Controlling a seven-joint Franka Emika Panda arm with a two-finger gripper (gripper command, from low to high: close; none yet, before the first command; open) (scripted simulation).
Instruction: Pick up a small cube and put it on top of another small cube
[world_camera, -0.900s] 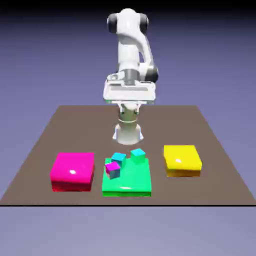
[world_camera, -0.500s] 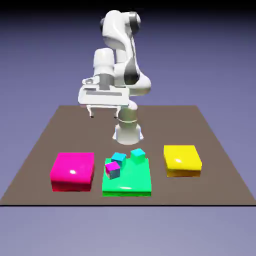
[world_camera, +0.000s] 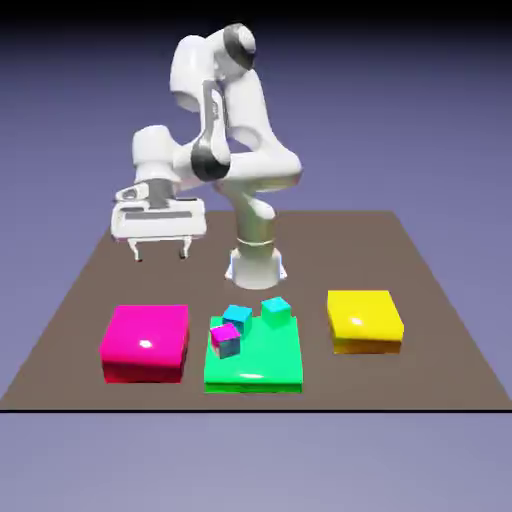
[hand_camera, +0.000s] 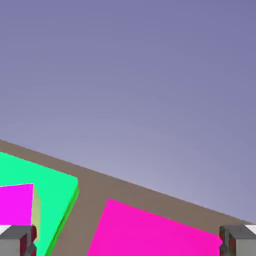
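Observation:
My gripper (world_camera: 161, 251) hangs open and empty over the table, behind the flat magenta block (world_camera: 145, 342) and well above it. The small cubes are in view. On the flat green block (world_camera: 262, 364) stand a little magenta-and-cyan cube (world_camera: 226, 340) and two little cyan cubes (world_camera: 237, 316) (world_camera: 276, 310). In the hand view the gripper (hand_camera: 128, 242) shows grey fingertips (hand_camera: 18, 241) far apart. Between them lies the magenta block (hand_camera: 155, 232). A magenta-faced cube (hand_camera: 17, 205) sits on the green block (hand_camera: 47, 177) at the left edge.
A flat yellow block (world_camera: 365, 320) lies at the exterior view's right. The robot's base (world_camera: 256, 262) stands behind the green block. Brown table (world_camera: 420, 300) reaches past all the blocks; its front edge runs just before them.
The arm has swung toward the exterior view's left and come lower, carrying the open gripper from above the base to behind the magenta block. No block or cube has moved.

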